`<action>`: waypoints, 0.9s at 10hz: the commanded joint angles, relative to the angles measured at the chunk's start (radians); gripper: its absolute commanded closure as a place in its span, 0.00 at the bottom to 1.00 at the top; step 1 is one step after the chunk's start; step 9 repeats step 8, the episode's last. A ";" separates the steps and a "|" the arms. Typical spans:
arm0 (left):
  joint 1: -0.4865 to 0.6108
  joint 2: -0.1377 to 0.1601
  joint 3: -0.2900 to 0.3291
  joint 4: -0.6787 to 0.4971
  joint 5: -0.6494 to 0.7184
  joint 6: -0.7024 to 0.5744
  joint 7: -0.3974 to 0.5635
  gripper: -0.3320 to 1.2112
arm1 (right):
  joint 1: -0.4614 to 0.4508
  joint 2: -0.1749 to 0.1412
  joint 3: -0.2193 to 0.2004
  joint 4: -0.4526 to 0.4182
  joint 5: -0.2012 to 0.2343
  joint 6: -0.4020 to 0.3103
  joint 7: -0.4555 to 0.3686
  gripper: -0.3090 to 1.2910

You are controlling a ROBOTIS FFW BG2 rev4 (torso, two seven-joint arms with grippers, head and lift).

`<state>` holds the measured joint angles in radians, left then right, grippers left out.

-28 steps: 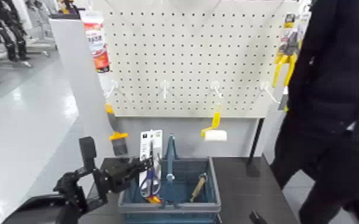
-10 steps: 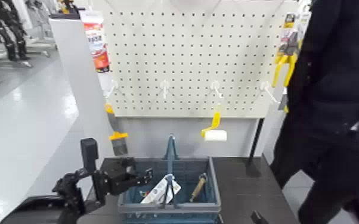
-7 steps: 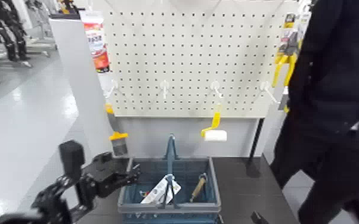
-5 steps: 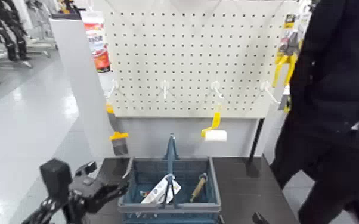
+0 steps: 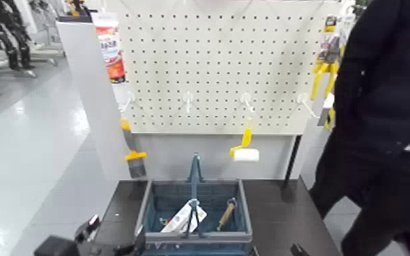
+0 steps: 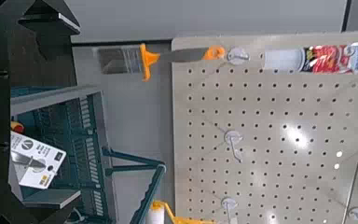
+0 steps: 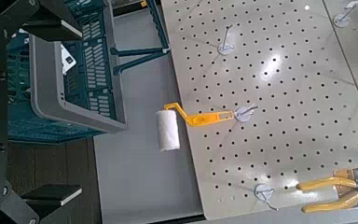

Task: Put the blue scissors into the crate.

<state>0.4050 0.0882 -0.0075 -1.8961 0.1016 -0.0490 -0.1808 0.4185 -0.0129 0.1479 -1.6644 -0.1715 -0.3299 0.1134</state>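
The crate (image 5: 194,237) stands on the dark table below the pegboard. The blue scissors on their white card (image 5: 180,218) lie tilted inside it, left of the upright handle (image 5: 194,178); the blue loops are hard to make out. The card also shows in the left wrist view (image 6: 33,155), inside the crate (image 6: 70,117). My left gripper (image 5: 116,244) is open and empty, low at the crate's front left corner. My right gripper (image 5: 296,250) barely shows at the bottom edge; in the right wrist view its fingers (image 7: 33,11) stand apart, empty, away from the crate (image 7: 70,79).
A wooden-handled tool (image 5: 225,212) lies in the crate's right half. The pegboard (image 5: 228,61) holds a yellow paint roller (image 5: 244,146), yellow pliers (image 5: 325,73) and a tube (image 5: 109,48). A paintbrush (image 5: 134,162) hangs at left. A person in dark clothes (image 5: 385,129) stands at right.
My left gripper held the scissors card upright over the crate, let it go, then drew back leftward. The card now lies in the crate.
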 commanded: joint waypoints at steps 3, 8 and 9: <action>0.057 0.036 -0.075 0.028 0.029 -0.124 0.112 0.28 | 0.003 0.001 -0.002 -0.006 0.004 0.006 0.000 0.28; 0.057 0.051 -0.097 0.034 0.044 -0.126 0.142 0.28 | 0.005 0.002 -0.007 -0.017 0.013 0.032 0.002 0.28; 0.057 0.051 -0.097 0.034 0.044 -0.126 0.142 0.28 | 0.005 0.002 -0.007 -0.017 0.013 0.032 0.002 0.28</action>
